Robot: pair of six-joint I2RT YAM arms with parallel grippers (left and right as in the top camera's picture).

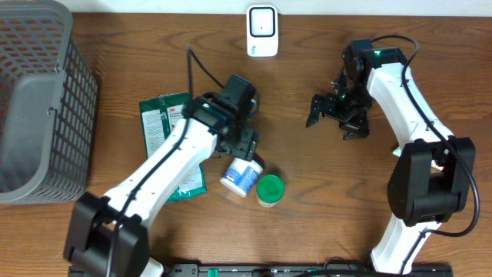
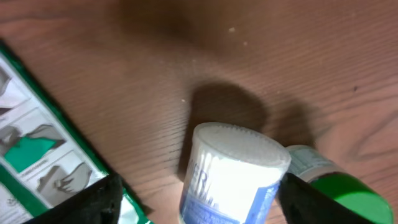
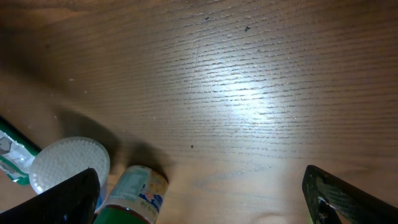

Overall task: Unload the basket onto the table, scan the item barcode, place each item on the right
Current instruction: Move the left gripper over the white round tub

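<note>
A white tub with a blue label (image 2: 233,174) lies on its side on the wooden table, its round white end toward the camera. My left gripper (image 2: 200,200) is open and straddles it, with a gap only at the left black finger. From overhead the left gripper (image 1: 244,148) sits just above the tub (image 1: 242,178). A white scanner (image 1: 262,31) stands at the table's back edge. My right gripper (image 1: 338,115) hangs open over bare wood at the right, holding nothing. No barcode shows in any view.
A green-lidded jar (image 1: 269,190) lies right beside the tub, also seen in the right wrist view (image 3: 137,193). A green packet (image 1: 165,123) lies partly under the left arm. A grey mesh basket (image 1: 38,100) fills the left edge.
</note>
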